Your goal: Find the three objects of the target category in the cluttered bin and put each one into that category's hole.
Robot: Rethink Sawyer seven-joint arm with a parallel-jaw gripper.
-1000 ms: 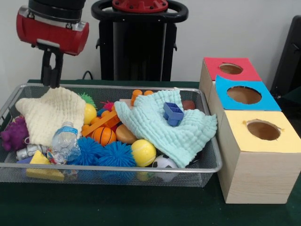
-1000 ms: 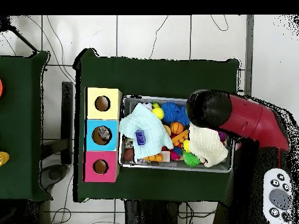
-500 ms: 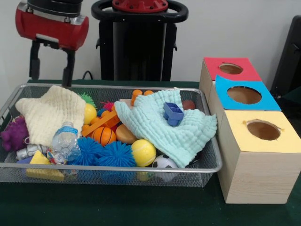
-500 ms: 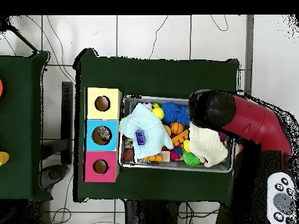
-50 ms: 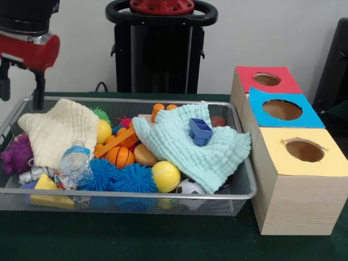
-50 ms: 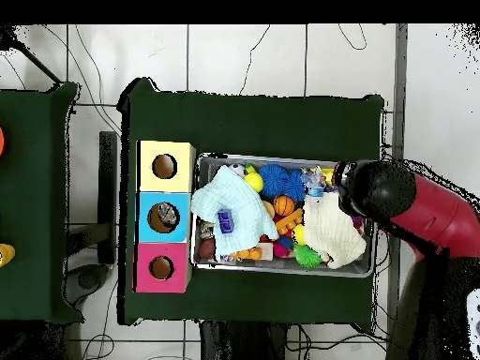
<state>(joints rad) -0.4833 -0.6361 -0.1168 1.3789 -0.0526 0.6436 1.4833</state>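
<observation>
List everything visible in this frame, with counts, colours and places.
Wire mesh bin: one, silver, on green table.
Cream knitted cloth: one, bin's left end.
Light blue cloth: one, bin's right half.
Blue plastic square cutter: one, on the light blue cloth.
Spiky blue balls: two, front centre.
Yellow ball: one, front.
Mini orange basketball: one, centre.
Clear plastic bottle: one, front left.
Purple rubber toy: one, far left.
Wooden boxes: red-topped, blue-topped, yellow-topped, right of bin.
Gripper: black fingers apart, above bin's left end.
</observation>
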